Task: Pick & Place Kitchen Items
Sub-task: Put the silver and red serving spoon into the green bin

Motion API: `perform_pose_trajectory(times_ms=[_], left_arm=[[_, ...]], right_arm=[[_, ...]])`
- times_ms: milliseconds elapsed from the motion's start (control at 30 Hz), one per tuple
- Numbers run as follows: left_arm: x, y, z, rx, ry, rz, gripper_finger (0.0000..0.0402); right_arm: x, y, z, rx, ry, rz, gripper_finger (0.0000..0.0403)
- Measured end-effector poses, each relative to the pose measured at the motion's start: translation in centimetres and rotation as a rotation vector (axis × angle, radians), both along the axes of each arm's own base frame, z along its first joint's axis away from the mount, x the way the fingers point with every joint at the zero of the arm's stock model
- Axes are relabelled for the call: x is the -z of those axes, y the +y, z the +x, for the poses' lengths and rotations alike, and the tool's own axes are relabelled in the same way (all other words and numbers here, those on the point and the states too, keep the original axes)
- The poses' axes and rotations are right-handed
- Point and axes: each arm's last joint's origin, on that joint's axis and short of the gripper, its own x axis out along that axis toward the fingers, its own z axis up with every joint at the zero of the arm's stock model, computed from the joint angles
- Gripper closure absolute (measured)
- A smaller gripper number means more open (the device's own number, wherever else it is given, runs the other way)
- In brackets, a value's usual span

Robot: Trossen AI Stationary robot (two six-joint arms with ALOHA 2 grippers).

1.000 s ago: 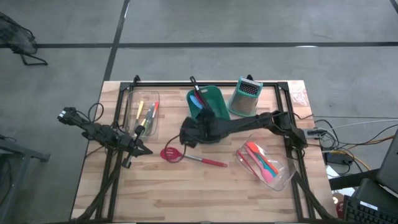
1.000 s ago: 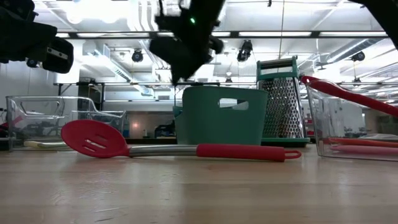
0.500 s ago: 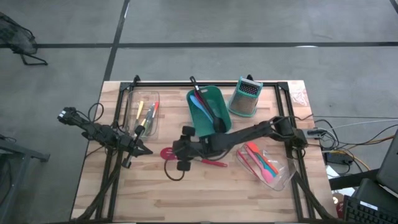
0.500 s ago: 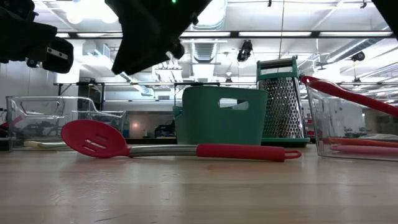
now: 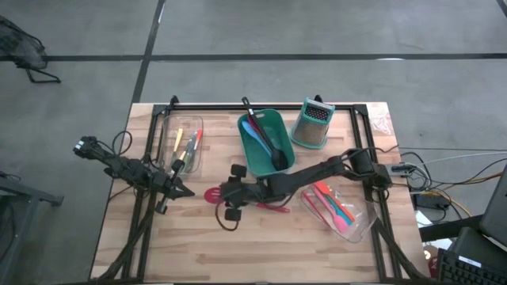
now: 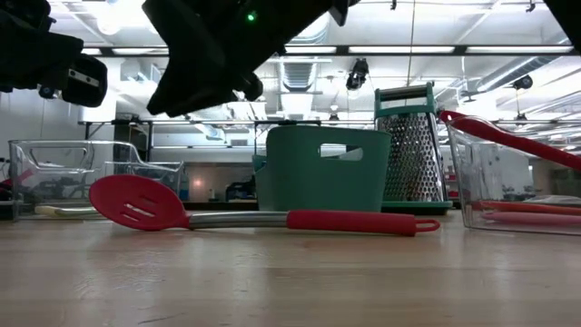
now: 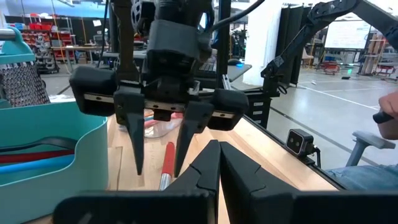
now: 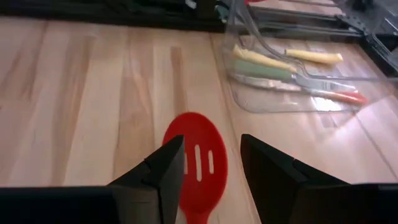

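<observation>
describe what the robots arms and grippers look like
Both arms are matte black, jointed, with black cables along them. The right gripper has two long, tapering dark fingers under a boxy black body with a pale metal strip. The left gripper has pointed, tapering black fingers.

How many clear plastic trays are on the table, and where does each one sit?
2: one clear tray near the table's left edge by the left arm, one clear tray near the right edge, holding red and pink utensils.

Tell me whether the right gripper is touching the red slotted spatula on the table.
Apart. In the low view the right gripper hangs above the red slotted spatula lying flat on the table, with background showing between them. Its fingers are open.
</observation>
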Motion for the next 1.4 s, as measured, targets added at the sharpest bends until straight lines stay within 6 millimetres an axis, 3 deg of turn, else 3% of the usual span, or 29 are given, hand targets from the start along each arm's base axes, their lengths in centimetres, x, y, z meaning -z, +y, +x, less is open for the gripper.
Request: perform_pose_trajectory(times_ms=[133,333,700,1133,1400], left_arm=[[0.0,0.0,0.0,0.0,0.0,0.0,0.039],[0.0,0.0,0.0,0.0,0.0,0.0,0.039],[0.0,0.0,0.0,0.0,0.0,0.0,0.039],[0.0,0.0,0.0,0.0,0.0,0.0,0.039],[0.0,0.0,0.0,0.0,0.0,0.0,0.039]], right_arm=[[1.0,-0.6,0.4,0.038,-0.007,0.035,0.0251],[4.1,-0.8,1.4,0.051,0.044,0.025,0.0228],[5.1,-1.3,1.9,0.116,0.052,0.048,0.0191],[7.5,-2.0,2.2,0.15,0.095,0.044,0.0227],[7.6,-2.2,2.3,0.093,0.109,0.105,0.0284]])
